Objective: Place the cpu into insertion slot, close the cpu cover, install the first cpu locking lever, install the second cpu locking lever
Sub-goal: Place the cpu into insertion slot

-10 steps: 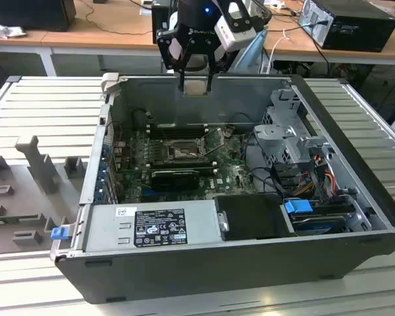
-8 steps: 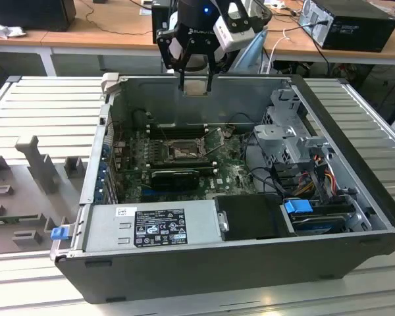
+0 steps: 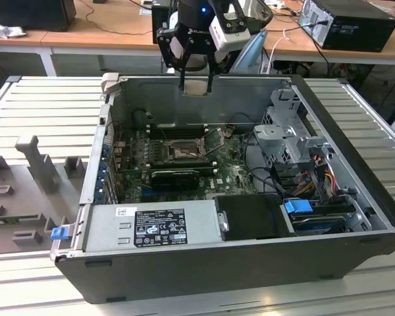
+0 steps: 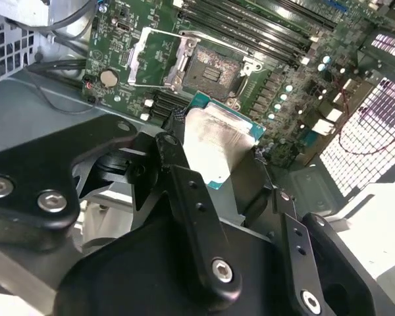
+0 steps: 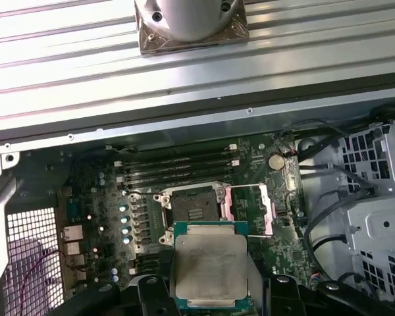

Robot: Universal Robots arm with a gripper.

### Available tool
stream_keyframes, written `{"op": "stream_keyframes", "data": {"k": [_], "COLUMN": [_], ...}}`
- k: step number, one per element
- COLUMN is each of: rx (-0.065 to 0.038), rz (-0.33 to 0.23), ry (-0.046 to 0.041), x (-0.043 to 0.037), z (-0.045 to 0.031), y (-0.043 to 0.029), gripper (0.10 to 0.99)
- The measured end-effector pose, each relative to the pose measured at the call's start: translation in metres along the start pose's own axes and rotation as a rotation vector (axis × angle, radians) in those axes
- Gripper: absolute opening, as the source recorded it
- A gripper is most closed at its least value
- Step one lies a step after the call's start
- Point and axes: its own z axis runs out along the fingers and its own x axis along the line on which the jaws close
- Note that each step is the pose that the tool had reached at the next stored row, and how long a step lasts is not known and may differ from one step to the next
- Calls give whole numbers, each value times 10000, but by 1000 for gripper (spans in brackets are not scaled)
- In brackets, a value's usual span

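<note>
Exterior view: claw (image 3: 196,84) clamped on the cpu (image 3: 196,89), high over the open case (image 3: 250,263), well above the slot (image 3: 182,151).
Second wrist view: cpu (image 4: 217,148) pinched between the fingers (image 4: 184,191). Slot (image 4: 210,69) bare, cover (image 4: 155,59) swung open (plate lying back beside it).
First wrist view: cpu (image 5: 210,266) not seated, slot (image 5: 192,209) vacant.
Judgement: all four steps outstanding.

The cpu (image 3: 196,87), gripped in the claw (image 3: 196,91), hangs above the case (image 3: 184,263), near its far wall. Inside, the slot (image 3: 182,151) lies on the board (image 3: 234,174), with the cover (image 5: 250,209) swung open beside it.
</note>
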Motion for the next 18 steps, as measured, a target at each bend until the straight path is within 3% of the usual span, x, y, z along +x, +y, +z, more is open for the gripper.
{"op": "stream_keyframes", "data": {"k": [8,18], "rx": [0,-18], "rz": [349,1374], "ry": [-27,-119], "x": [0,0], "z": [3,5], "y": [-1,-1], "gripper": [525,525]}}
